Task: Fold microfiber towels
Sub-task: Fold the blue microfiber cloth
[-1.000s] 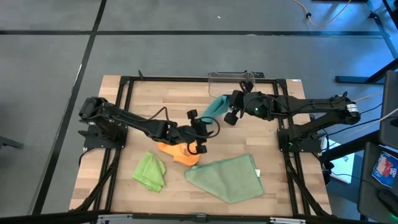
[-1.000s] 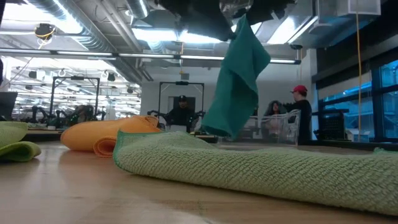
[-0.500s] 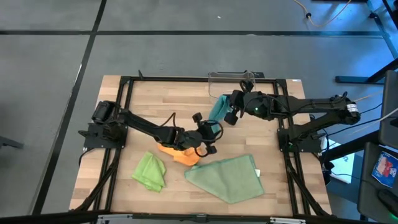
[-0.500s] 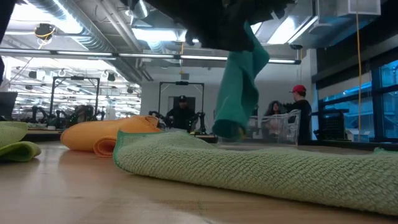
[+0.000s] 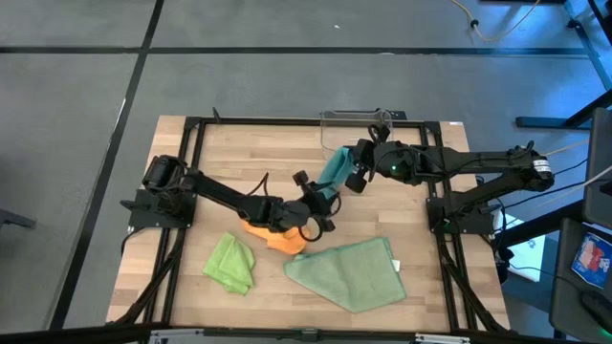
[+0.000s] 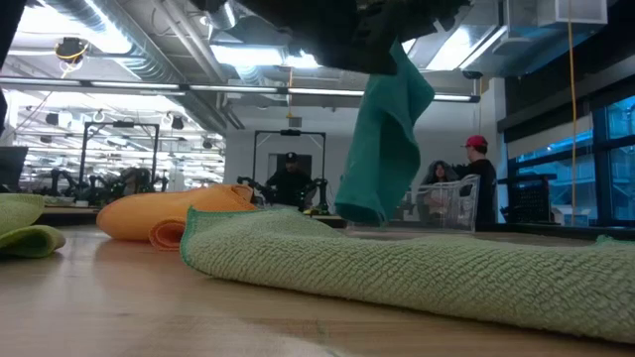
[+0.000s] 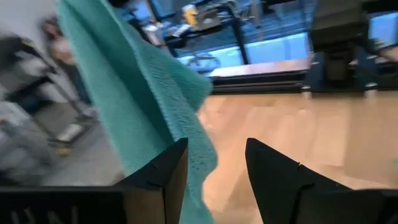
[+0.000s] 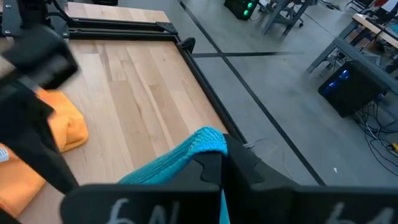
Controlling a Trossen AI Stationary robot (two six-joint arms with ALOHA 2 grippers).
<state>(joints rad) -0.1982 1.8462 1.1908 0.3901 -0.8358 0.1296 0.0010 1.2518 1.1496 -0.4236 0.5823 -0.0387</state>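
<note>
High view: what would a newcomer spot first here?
The teal towel hanging in the air at mid-table, pinched at its top by the right tool, with the left tool open right at its lower edge. After that, the orange towel bunched under the left arm, the lime green towel at the front left, and the large sage green towel at the front.

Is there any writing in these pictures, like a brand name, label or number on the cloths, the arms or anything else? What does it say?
Nothing can be read for certain.
Pale hand-drawn marks, too blurred to read: on the dark body of the right gripper, in the right wrist view.
A small white tag on the pale green towel: too small to read.
No writing shows on the teal towel, orange towel or lime towel.
</note>
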